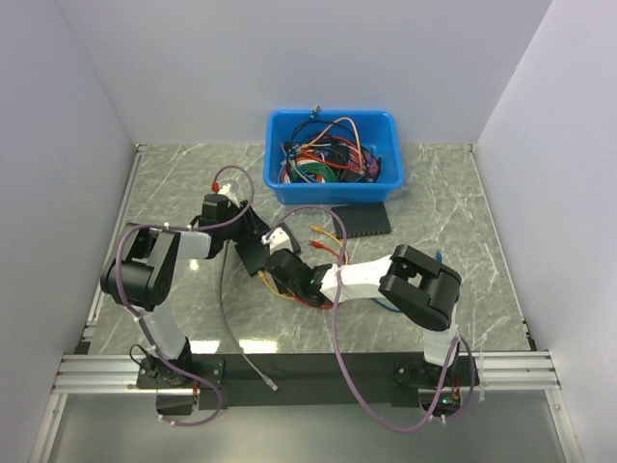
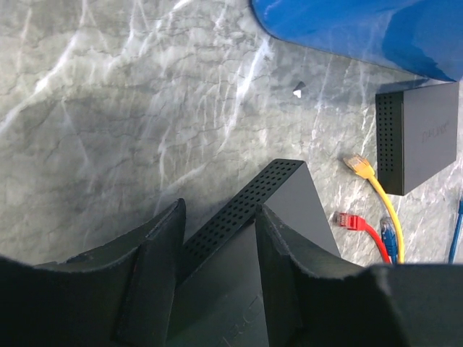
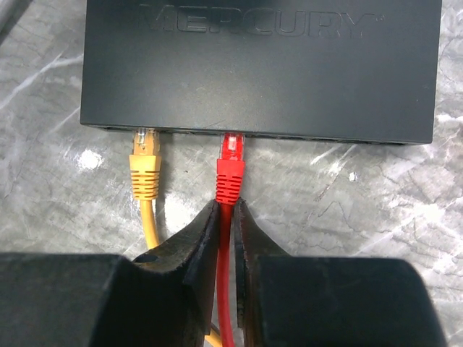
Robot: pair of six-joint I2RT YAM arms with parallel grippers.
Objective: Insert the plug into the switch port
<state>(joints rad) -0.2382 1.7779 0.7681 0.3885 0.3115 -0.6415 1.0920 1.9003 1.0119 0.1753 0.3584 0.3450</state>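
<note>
The left gripper (image 2: 221, 210) straddles the black switch (image 2: 289, 195) at half width, likely to steady it; whether it presses, I cannot tell. The right gripper (image 3: 226, 217) pinches a red cable (image 3: 228, 275), its plug at the port edge (image 3: 325, 136) in the upper centre of that view. The blue plug (image 2: 388, 233) lies loose at the lower right of the left wrist view.

Blue plastic bin (image 1: 333, 188) at the far middle of the grey marble tabletop (image 1: 463, 222), crammed with tangled cables (image 1: 328, 159) in red, green, orange and black. Just before it, a flat black vented box (image 2: 423, 137). Side by side on the marble, a yellow cable (image 3: 145, 173) and a red cable (image 3: 230, 173), each booted in its own colour.
</note>
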